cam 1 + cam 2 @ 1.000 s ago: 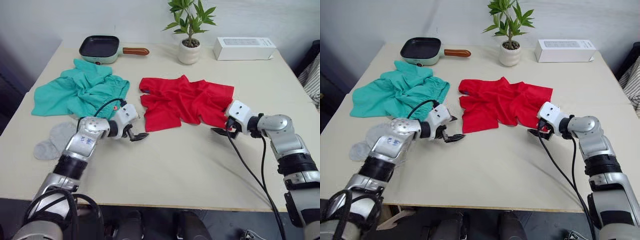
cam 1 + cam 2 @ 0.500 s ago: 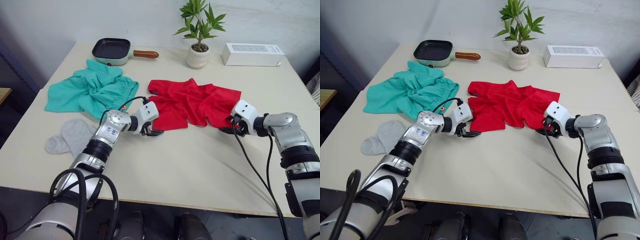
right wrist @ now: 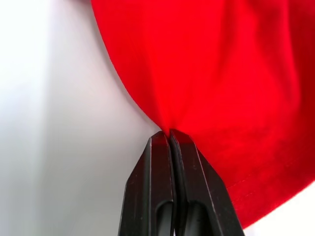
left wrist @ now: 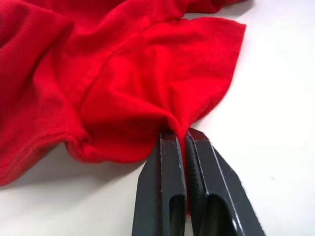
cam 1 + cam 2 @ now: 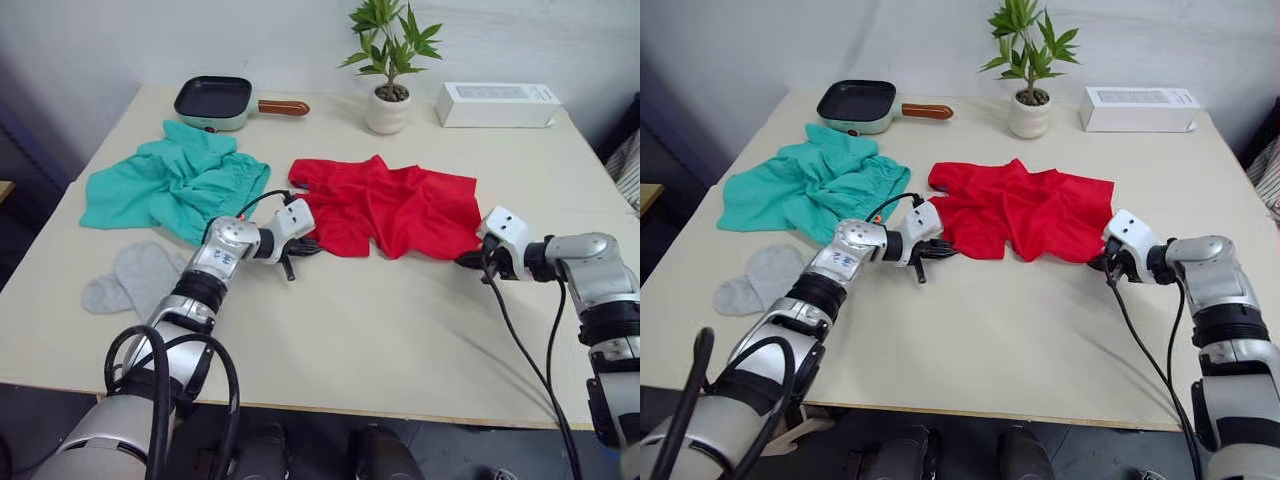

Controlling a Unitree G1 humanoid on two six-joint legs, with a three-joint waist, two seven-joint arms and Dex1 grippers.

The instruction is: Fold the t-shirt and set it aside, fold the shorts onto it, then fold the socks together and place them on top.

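So both pincers have a bite on the t-shirt [image 5: 385,205] right now: the left gripper [image 4: 185,140] is pinched tight on a fold of red fabric at the shirt's near-left corner, and the right gripper [image 3: 170,137] is clamped on the hem at its near-right corner, fingers pressed together with cloth between them. The shirt lies rumpled on the table [image 5: 380,330], so I'd say the trick here is to lift both corners evenly and pull them apart a bit first to take the wrinkles out, then carry the near edge over to the far edge in one go; if one side leads, the fold will end up skewed. The shorts [image 5: 170,185] sit bunched just left of the t-shirt, and the socks [image 5: 135,280] lie flat further left and nearer the robot, both untouched. As for containers: beyond the t-shirt there's a small frying pan [image 5: 213,100] with nothing in it, a white pot [image 5: 386,108] holding a leafy plant [image 5: 388,45], and a closed white box [image 5: 497,103], contents unknown.
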